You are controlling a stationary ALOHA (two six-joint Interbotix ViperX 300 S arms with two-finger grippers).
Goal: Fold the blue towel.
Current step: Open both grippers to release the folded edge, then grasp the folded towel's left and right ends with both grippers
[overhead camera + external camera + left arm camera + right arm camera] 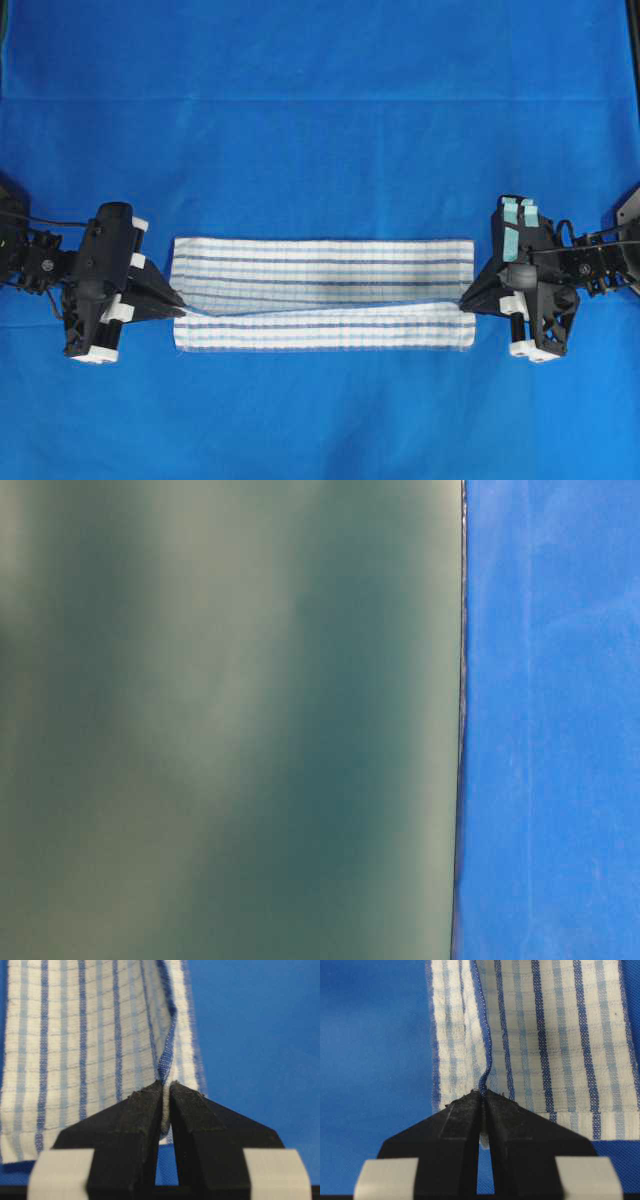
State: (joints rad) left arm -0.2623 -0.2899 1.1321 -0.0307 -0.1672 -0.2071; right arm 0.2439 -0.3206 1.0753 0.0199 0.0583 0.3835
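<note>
item: blue towel (pixel 322 290)
look: white woven cloth, thin dark-blue and pale-blue stripes running along its length, faint grid weave, slightly frayed hems
shape: long narrow band, lengthwise fold partly made
state: far long edge is lifted and turned over toward the near side, forming a raised ridge between its two short ends
layers: near strip lies flat; far part overlaps it, with a shallow gap along the seam
pose: long axis runs left to right in the overhead view
place: middle of the worktop, slightly toward the near side
ends: each short end is pinched at the folded edge, cloth pulled taut between them
</note>
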